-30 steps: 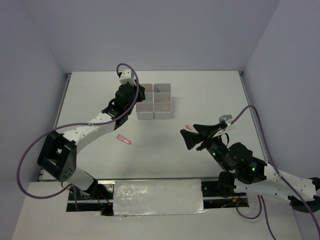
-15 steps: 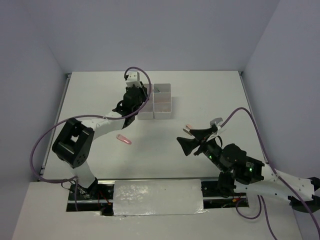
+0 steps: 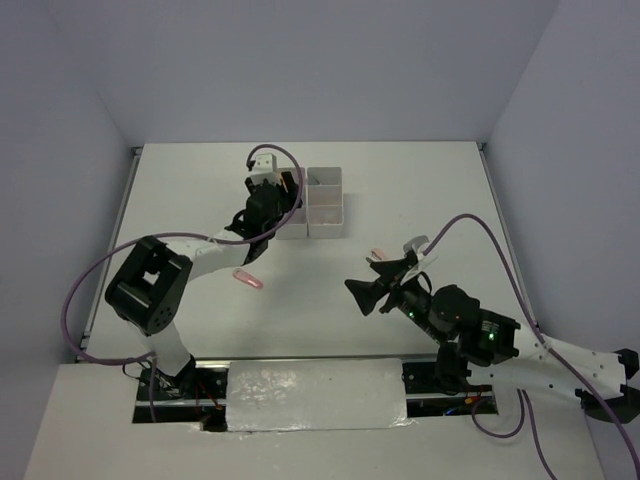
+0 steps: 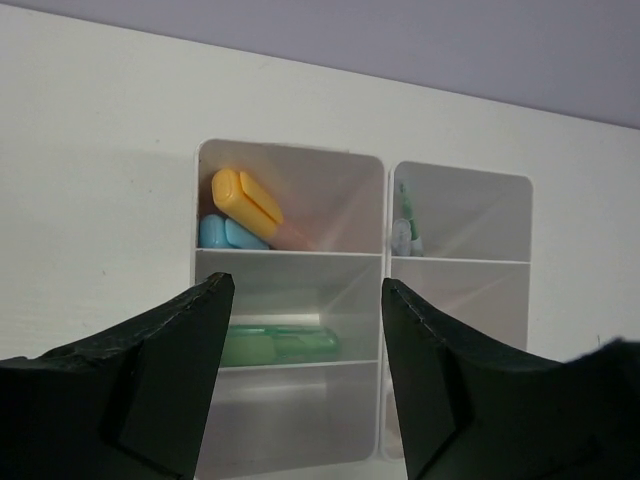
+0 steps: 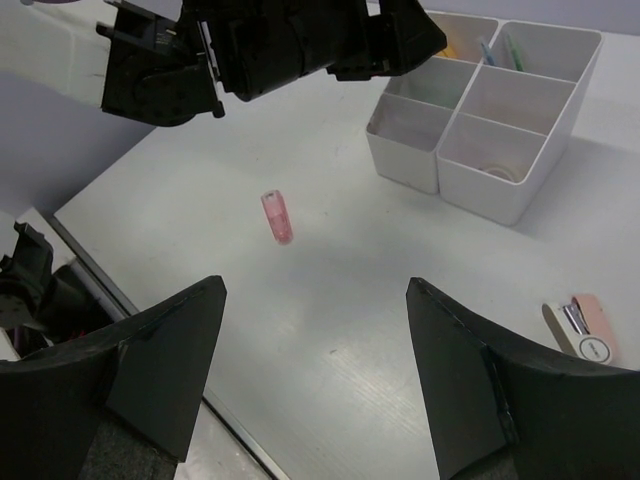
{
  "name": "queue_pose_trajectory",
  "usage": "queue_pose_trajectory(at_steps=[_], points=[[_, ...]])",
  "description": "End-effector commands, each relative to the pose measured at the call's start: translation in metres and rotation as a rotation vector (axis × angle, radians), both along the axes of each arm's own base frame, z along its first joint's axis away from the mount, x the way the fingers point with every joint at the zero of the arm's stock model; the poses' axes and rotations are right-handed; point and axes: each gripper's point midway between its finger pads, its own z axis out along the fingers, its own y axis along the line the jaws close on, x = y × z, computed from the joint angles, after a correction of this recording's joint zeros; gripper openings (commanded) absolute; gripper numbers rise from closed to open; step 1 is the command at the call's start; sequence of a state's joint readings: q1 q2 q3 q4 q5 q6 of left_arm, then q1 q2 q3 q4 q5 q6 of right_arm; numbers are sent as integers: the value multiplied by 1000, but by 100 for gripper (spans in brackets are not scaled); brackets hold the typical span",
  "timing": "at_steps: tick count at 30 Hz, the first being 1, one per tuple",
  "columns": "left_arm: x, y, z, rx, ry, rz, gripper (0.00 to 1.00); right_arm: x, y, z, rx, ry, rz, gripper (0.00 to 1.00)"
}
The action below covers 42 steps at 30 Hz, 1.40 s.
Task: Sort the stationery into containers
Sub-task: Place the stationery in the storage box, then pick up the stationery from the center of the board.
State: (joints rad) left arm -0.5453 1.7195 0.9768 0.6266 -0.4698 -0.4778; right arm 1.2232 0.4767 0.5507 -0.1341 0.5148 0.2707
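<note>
As it lies, pink marker [image 3: 247, 279], axis diagonal

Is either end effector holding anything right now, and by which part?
Nothing held. Left end effector is open by the containers; right end effector open, empty.

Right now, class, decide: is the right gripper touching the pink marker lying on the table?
Apart. The right wrist view shows the pink marker lying beyond the open right gripper, with bare table between them.
</note>
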Motion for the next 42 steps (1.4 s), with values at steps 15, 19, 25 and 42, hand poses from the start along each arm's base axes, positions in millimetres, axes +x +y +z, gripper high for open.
queue_pose_trajectory(at_steps=[15, 19, 25, 42], points=[[-160, 181, 143, -24, 220, 528, 99, 58, 157, -71, -461, 132, 325, 97], [-205, 187, 139, -55, 194, 395, 99, 94, 216, -120, -678, 216, 341, 89], [-235, 200, 155, -5, 91, 318, 99, 111, 270, -179, -796, 270, 457, 83], [-234, 205, 135, 37, 102, 334, 99, 63, 232, -275, -900, 519, 505, 49]])
